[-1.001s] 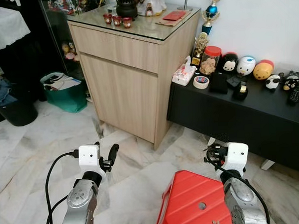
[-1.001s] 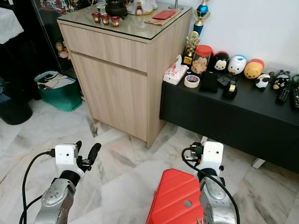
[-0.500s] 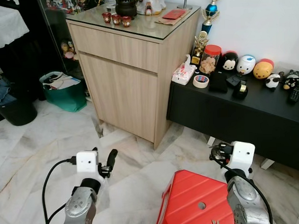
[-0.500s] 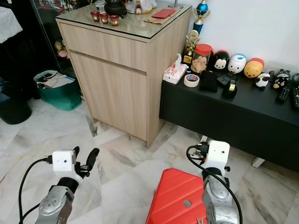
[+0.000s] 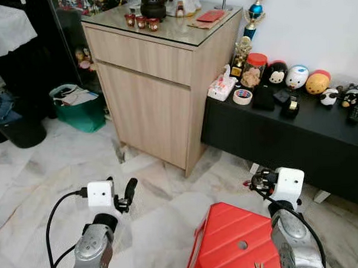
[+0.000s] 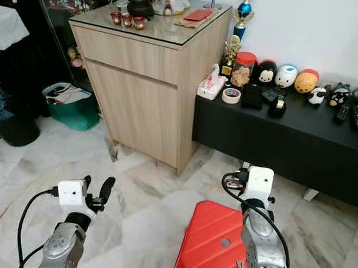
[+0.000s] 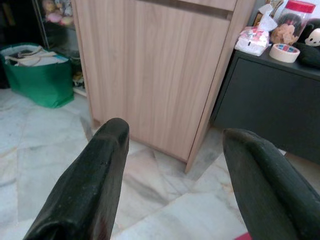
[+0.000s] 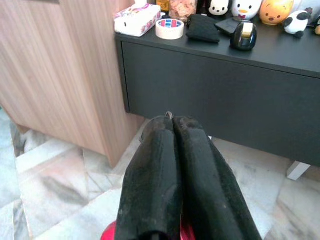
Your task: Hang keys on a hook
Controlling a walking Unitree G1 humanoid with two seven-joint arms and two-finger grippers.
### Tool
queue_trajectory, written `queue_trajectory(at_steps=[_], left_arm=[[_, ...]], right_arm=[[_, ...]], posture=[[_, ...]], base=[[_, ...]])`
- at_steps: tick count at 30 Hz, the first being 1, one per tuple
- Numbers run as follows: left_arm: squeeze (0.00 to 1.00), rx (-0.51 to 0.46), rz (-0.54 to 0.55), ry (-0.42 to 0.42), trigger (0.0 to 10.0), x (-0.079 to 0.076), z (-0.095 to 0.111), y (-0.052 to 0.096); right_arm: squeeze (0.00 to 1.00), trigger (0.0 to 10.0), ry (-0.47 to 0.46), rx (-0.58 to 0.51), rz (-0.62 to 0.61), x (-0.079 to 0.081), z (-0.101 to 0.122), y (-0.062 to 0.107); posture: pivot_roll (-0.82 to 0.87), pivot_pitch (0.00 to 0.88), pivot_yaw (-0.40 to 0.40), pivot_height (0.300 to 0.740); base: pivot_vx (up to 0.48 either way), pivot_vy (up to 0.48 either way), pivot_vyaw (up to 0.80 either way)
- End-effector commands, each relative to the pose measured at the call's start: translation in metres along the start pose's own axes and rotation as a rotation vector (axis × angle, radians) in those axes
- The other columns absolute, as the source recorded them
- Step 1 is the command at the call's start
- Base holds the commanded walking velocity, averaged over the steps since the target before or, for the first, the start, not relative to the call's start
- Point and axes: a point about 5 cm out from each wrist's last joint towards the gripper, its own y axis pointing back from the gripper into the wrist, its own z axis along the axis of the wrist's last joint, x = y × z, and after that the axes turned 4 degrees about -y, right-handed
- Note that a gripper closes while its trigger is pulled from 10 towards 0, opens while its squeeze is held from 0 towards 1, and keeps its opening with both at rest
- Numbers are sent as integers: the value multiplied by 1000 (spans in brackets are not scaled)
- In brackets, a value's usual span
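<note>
Silver metal tip, perhaps the keys [image 8: 169,115], peeks between the pinched-together right claw [image 8: 172,131]; left claw [image 7: 172,145] gapes wide.

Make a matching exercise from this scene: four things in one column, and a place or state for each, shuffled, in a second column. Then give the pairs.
Things:
1. left gripper
2. right gripper
3. roll of tape
4. green bag

Places or states:
A. on the black low cabinet, beside the tissue pack
B. fingers pressed shut, above the red stool
C. on the marble floor, on the robot's left of the wooden cabinet
D. fingers spread apart, nothing between them

Pairs: 1-D, 2-B, 3-A, 4-C
</note>
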Motion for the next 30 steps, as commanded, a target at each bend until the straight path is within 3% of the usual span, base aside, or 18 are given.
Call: queue_trajectory(at_steps=[1,30], left_arm=[[0,20,-30,-7,10000,-7,-3,3],[0,28,-56,-9,10000,-15,-4,2]], right_arm=[[0,10000,14,-7,4,-2,3,2],[0,10000,35,71,-18,-9,-1,1]], posture=[[82,0,-59,740],[91,0,-84,740]], base=[[-266,0,0],[-291,0,0]])
